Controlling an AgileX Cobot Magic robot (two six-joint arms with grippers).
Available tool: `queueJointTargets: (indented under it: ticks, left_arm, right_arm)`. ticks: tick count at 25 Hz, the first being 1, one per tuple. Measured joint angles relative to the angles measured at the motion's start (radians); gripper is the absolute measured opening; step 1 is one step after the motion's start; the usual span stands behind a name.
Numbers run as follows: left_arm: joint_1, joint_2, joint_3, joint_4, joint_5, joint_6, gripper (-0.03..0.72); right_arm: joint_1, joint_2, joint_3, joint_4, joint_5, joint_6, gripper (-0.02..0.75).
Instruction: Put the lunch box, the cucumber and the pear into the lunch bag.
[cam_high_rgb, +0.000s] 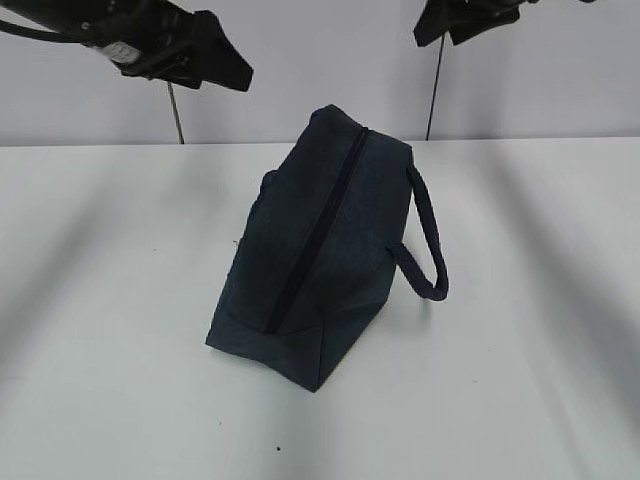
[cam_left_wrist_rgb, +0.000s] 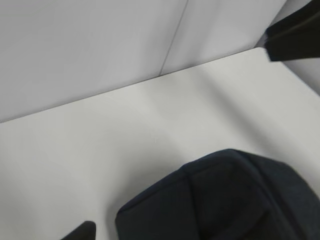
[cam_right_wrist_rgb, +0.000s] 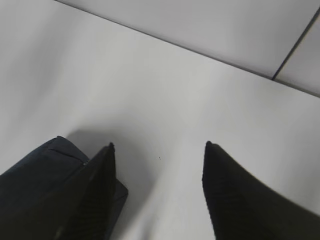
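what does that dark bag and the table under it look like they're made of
The bag looks like woven fabric, dark navy and matte: its sides sag and crease softly, with stitched seams, a zipper along the top and a looped cloth strap. The table looks like a smooth, hard white surface, perhaps laminate, with a faint sheen; the exact material isn't clear.

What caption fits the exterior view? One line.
Zipped navy lunch bag alone on the white table, both grippers raised above.

Lab: bare white table (cam_high_rgb: 110, 330), panelled wall (cam_high_rgb: 330, 60)
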Motion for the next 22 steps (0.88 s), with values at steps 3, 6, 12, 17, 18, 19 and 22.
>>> queueJointTargets:
  ticks: [3, 6, 12, 17, 18, 19, 22]
  left_arm:
    - [0.001, -0.025, 0.000, 0.162, 0.037, -0.137, 0.498]
    - [0.001, -0.050, 0.000, 0.304, 0.066, -0.263, 0.498]
    - [0.001, -0.099, 0.000, 0.485, 0.151, -0.415, 0.498]
    - [0.001, -0.140, 0.000, 0.618, 0.223, -0.519, 0.498]
    - [0.001, -0.152, 0.000, 0.631, 0.233, -0.530, 0.498]
    - [0.001, -0.163, 0.000, 0.638, 0.245, -0.538, 0.498]
    - [0.001, -0.200, 0.000, 0.643, 0.279, -0.567, 0.498]
  right_arm:
    - [0.032, -0.049, 0.000, -0.042, 0.004, 0.033, 0.422]
    - [0.067, -0.104, 0.000, -0.098, 0.006, 0.066, 0.393]
    - [0.105, -0.218, 0.004, -0.134, 0.013, 0.137, 0.379]
    - [0.106, -0.330, 0.048, -0.140, 0.017, 0.162, 0.364]
    - [0.106, -0.355, 0.067, -0.142, 0.017, 0.162, 0.363]
    - [0.106, -0.381, 0.085, -0.145, 0.017, 0.163, 0.363]
    - [0.106, -0.455, 0.164, -0.162, 0.017, 0.165, 0.361]
